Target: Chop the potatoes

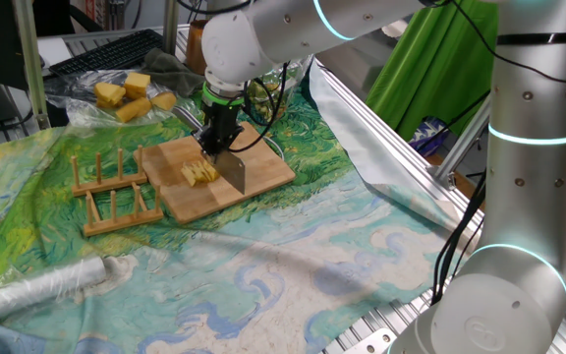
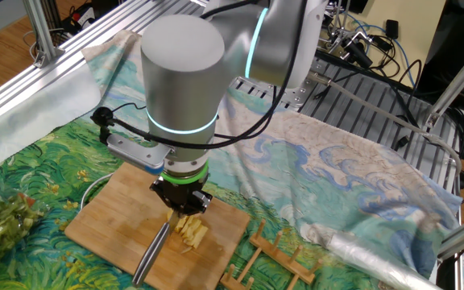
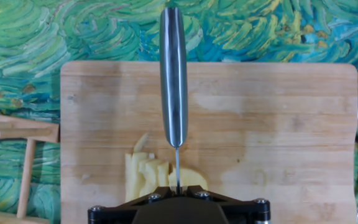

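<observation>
The potatoes point(image 1: 199, 174) lie as a cluster of thin pale-yellow slices on the wooden board point(image 1: 263, 162). They also show in the other fixed view point(image 2: 192, 234) and in the hand view point(image 3: 145, 174). My gripper point(image 1: 216, 146) hangs just above them, shut on a steel knife point(image 1: 234, 173). In the hand view the knife point(image 3: 173, 74) runs straight out from the gripper point(image 3: 176, 190) across the board point(image 3: 278, 124), its thin edge over the right side of the slices. In the other fixed view the gripper point(image 2: 181, 211) covers part of the slices, and the knife point(image 2: 151, 254) slants down over the board point(image 2: 111, 234).
A wooden peg rack point(image 1: 116, 192) stands just left of the board. Larger yellow chunks point(image 1: 126, 93) lie at the back left. A foil roll point(image 1: 37, 290) lies at the front left. Green peelings point(image 2: 2, 217) sit beside the board. Aluminium rails point(image 1: 381, 128) border the cloth.
</observation>
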You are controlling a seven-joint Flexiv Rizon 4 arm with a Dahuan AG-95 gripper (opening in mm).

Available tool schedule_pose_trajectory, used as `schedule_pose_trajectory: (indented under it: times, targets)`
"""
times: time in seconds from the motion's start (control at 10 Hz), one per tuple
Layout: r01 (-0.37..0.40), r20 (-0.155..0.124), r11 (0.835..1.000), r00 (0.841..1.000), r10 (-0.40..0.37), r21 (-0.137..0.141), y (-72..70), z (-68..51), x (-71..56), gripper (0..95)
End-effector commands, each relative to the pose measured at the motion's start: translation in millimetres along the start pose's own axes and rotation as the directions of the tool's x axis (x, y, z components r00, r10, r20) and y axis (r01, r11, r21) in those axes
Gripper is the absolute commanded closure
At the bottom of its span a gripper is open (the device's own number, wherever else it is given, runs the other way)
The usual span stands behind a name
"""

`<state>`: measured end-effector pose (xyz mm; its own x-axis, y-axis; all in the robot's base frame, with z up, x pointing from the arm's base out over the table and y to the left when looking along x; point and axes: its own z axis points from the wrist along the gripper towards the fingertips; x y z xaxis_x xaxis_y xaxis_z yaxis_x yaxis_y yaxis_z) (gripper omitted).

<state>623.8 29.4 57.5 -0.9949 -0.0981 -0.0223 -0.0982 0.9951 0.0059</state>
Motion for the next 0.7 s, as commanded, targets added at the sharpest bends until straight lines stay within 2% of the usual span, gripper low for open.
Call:
schedule_pose_trajectory:
  times: [0.1,0.5,0.7]
  targets:
    - [-0.001,0.001,1.0,1.0,0.001,0.001,-0.8,-0.5,-0.1,95.0]
    - [-0.002,-0.008,1.0,1.0,0.002,0.004,-1.5,-5.5,3.3,95.0]
    - [0.0,-0.004,1.0,1.0,0.0,0.003,-0.7,-4.5,6.1,95.0]
